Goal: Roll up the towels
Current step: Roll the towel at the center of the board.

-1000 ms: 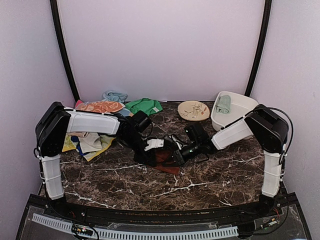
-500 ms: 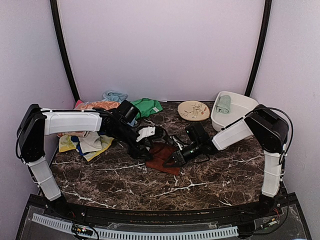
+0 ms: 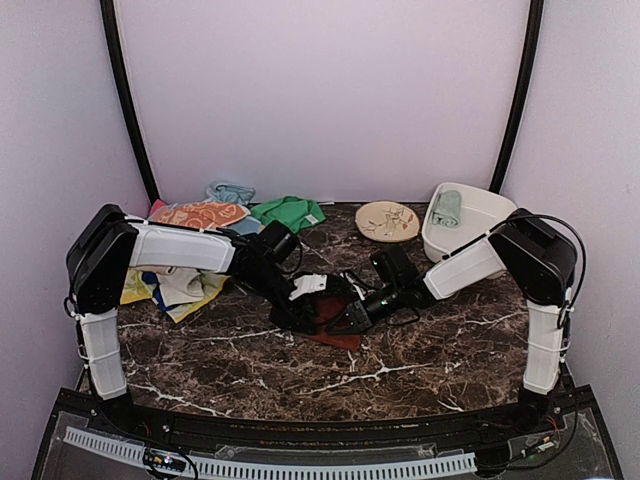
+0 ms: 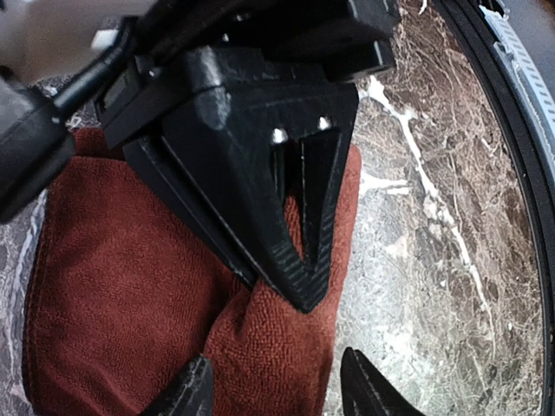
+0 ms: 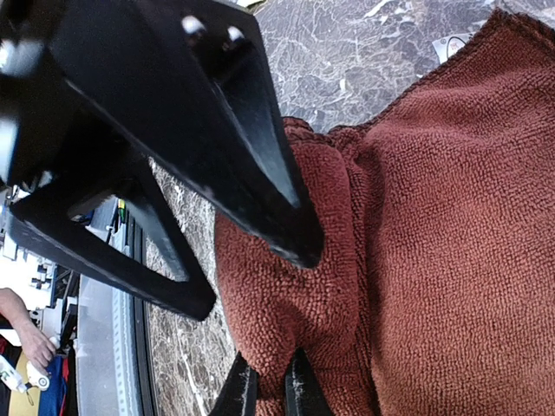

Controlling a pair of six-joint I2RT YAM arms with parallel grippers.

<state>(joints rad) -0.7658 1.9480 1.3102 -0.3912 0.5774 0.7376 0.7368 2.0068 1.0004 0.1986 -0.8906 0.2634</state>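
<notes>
Top external view: marble table under both claws. Flat beneath them, maroon towel, near edge bunched. Over that edge, left gripper, jaws moderately apart, holding nothing. Facing it, right gripper, nearly closed, pinching the bunched fold.

The left arm and right arm have white shells and black joints (a thin cable loops at three o'clock). The black wedge fingers carry paired silver screws.

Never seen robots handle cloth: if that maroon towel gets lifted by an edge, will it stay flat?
Probably flops: the towel bunches into a soft fold where the right tool pinches it. Likely light, being thin. Its looped pile looks grippy, so it should drag rather than slide.
</notes>
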